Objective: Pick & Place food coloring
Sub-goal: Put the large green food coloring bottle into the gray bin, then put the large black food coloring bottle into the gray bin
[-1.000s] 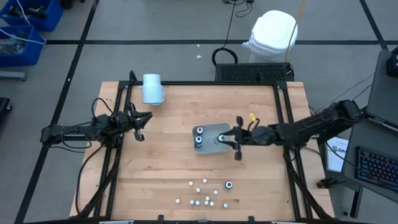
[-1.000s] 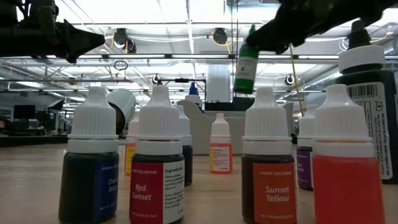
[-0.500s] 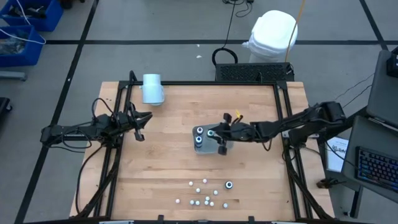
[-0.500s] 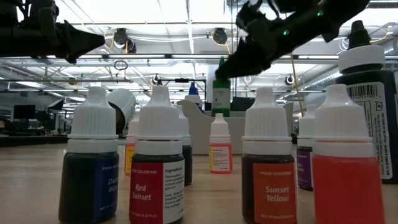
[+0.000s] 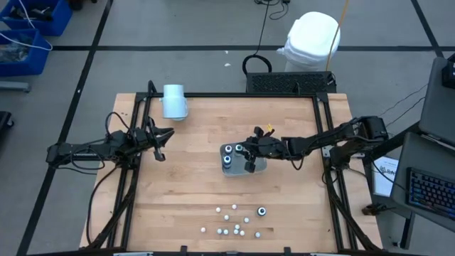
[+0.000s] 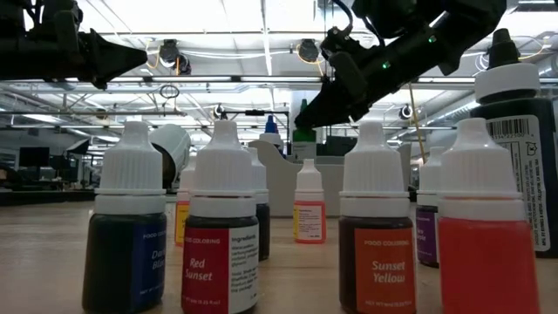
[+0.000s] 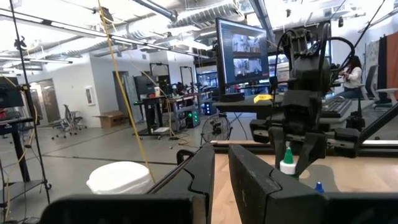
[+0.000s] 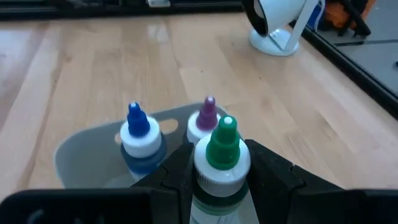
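The right jaws [image 5: 248,151] are clamped on a green-capped bottle [image 8: 222,157], one finger on each side of its white collar, holding it upright over the translucent tray [image 5: 257,163] near the middle of the table [image 5: 192,185]. In the right wrist view the held bottle hangs just beside a blue-capped bottle [image 8: 137,132] and a purple-capped bottle [image 8: 206,118] that already stand in the tray; whether its base touches the tray floor cannot be told. In the low view the green cap [image 6: 302,126] shows just above the dark gripper's fingertips, behind the front row.

The left jaws [image 5: 159,142] hang above the table's left side, well apart from the tray, fingers nearly together with a thin gap and nothing between them.

A cluster of small whitish bottles [image 5: 231,220] stands near the table's front edge, with one darker bottle [image 5: 261,211] at its right. A pale blue cylinder [image 5: 174,101] lies at the far left corner
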{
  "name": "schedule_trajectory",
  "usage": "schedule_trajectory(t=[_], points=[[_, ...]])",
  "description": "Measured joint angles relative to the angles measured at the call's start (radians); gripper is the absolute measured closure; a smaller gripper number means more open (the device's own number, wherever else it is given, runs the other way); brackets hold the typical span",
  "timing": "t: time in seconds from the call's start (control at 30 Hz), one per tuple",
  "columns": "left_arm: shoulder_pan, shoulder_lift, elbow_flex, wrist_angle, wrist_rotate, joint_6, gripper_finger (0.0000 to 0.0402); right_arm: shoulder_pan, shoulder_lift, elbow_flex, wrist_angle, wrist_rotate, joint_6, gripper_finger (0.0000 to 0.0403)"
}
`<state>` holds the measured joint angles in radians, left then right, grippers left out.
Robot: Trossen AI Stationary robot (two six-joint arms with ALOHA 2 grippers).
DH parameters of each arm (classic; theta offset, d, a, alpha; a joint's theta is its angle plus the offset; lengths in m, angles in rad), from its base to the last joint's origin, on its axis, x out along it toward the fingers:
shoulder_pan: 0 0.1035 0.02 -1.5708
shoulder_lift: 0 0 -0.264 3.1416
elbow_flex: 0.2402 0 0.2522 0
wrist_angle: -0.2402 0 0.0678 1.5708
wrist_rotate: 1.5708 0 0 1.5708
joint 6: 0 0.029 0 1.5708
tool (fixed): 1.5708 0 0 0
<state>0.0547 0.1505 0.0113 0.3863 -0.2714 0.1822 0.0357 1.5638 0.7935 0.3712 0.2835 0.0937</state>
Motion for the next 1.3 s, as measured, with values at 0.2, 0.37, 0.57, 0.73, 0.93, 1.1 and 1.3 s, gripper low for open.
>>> schedule_trajectory(t=[0.2, 0.37, 0.57, 0.73, 0.93, 1.1, 1.3], points=[[0.0, 0.0, 0.0, 0.001, 0.0, 0.0, 0.0346, -0.008, 0.056, -0.001, 0.021, -0.001, 0.003, 0.0294], [0.0, 0.0, 0.0, 0.002, -0.001, 0.0, 0.0346, -0.028, 0.11, 0.001, 0.048, 0.0, 0.027, 0.0291], [0.0, 0.0, 0.0, 0.0, -0.008, 0.001, 0.0346, -0.035, 0.127, 0.001, 0.071, -0.001, 0.025, 0.0289], [0.0, 0.0, 0.0, -0.001, -0.01, 0.001, 0.0346, -0.035, 0.128, 0.0, 0.085, -0.001, 0.016, 0.0272], [0.0, 0.0, 0.0, -0.001, -0.01, 0.001, 0.0346, -0.034, 0.13, -0.003, 0.097, 0.0, 0.014, 0.0226], [0.0, 0.0, 0.0, -0.001, -0.01, 0.0, 0.0346, -0.034, 0.112, -0.003, 0.12, 0.001, -0.007, 0.0202], [0.0, 0.0, 0.0, -0.002, -0.01, 0.0, 0.0346, -0.029, 0.032, -0.003, 0.09, 0.001, -0.026, 0.0188]])
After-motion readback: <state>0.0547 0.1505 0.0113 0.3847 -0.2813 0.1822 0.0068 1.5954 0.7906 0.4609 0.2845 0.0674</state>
